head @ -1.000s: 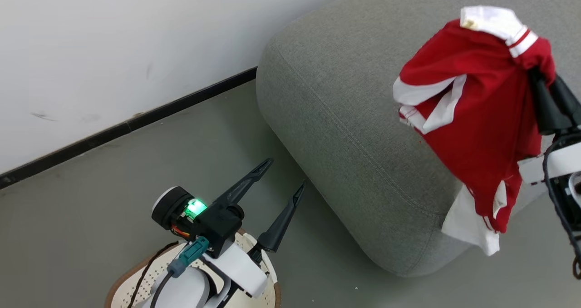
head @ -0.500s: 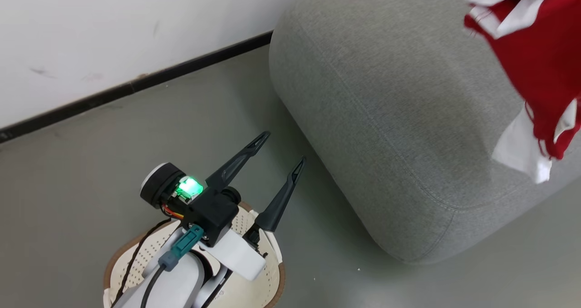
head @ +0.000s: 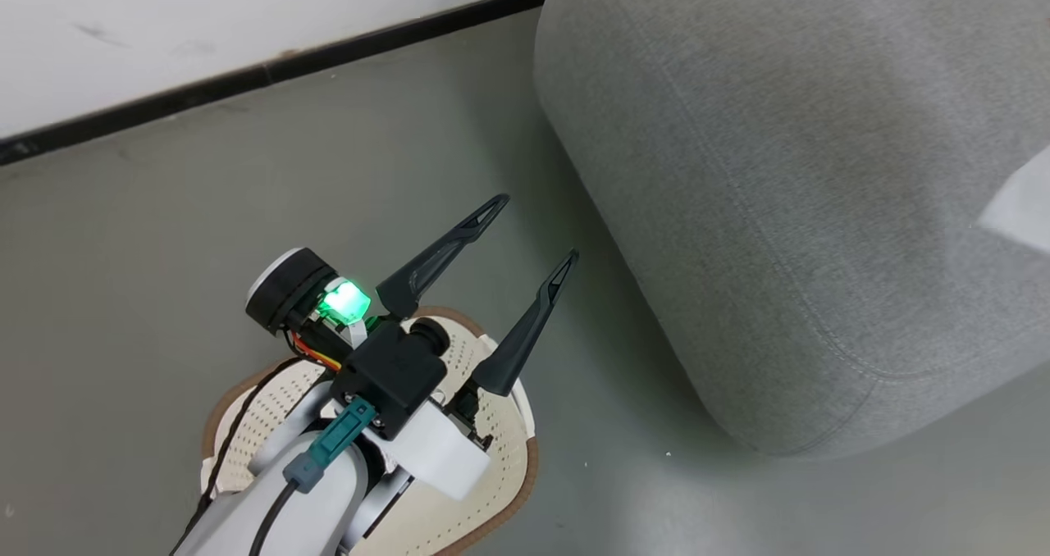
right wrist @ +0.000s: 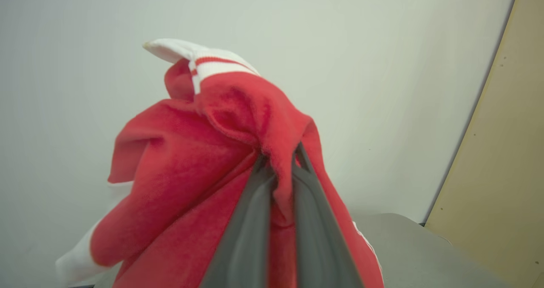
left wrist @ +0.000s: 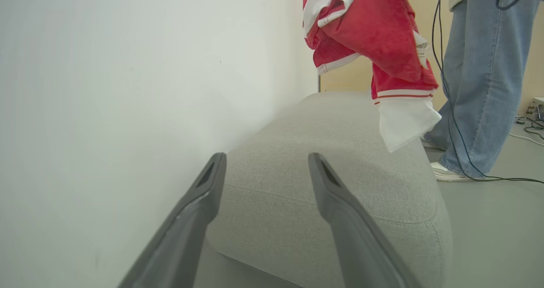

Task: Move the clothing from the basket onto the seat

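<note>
Grey floor (head: 164,211) meets a white wall (head: 164,15) at a black skirting strip (head: 344,52). The seat (head: 779,170), a rounded light grey upholstered block, stands against the wall at the head view's right.

Head view: the basket (head: 502,445), cream with a brown rim, sits on the floor near the seat's rounded corner but apart from it. The pale left forearm (head: 271,515) crosses above the basket and hides much of it. The left jaws stand released, their two dark fingers (head: 443,252) spread wide and pointing toward the gap between wall and seat, with nothing between them.

Left wrist view: the same fingers (left wrist: 191,220) frame the near end of the seat (left wrist: 340,186). The garment (left wrist: 374,33), red with white bands and a white lower part, hangs over the seat's far half, well apart from the left jaws. Whether its lowest white corner touches the upholstery cannot be told. A person (left wrist: 480,67) in blue jeans stands on the floor beyond the seat, with cables (left wrist: 442,88) trailing down.

Right wrist view: the right jaws are clenched on a fold of the garment (right wrist: 170,173). The red cloth is pinched between the two grey fingers (right wrist: 246,228) near their tips and drapes down around them, and a white striped cuff stands above. A corner of the seat (right wrist: 425,245) lies below, at the lower right.
</note>
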Robot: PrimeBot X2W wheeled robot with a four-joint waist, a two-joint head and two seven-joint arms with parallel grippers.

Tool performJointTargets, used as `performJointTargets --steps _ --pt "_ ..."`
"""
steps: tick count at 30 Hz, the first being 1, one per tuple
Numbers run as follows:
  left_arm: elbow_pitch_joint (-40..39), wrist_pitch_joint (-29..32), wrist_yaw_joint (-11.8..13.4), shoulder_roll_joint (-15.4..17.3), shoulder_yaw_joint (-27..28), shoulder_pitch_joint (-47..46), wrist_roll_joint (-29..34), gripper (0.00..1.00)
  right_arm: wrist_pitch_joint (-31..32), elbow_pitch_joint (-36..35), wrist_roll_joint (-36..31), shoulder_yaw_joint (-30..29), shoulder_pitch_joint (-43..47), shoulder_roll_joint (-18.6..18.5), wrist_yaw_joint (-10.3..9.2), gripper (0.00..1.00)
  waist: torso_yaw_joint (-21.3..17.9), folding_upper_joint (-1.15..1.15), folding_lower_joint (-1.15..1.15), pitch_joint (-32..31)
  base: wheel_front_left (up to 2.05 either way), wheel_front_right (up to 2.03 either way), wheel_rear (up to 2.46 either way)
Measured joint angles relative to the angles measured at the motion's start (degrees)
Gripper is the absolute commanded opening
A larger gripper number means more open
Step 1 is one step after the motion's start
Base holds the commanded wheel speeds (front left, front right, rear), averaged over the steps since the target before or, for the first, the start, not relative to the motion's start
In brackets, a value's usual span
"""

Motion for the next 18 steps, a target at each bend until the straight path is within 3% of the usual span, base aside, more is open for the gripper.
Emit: performJointTargets --steps 7,18 --pt "-2.1 0.9 -0.2 0.0 -0.3 -1.5 0.6 1.00 -2.0 1.0 -0.6 -0.7 -5.3 -2.5 0.00 0.00 2.0 0.00 0.00 2.8 0.00 0.00 0.00" --pt "-3.7 2.4 -0.9 0.1 -1.4 -3.4 1.4 1.00 -5.0 8.9 -0.9 -1.2 -2.8 -0.2 0.00 0.00 4.4 0.00 0.00 6.9 0.00 0.00 0.00"
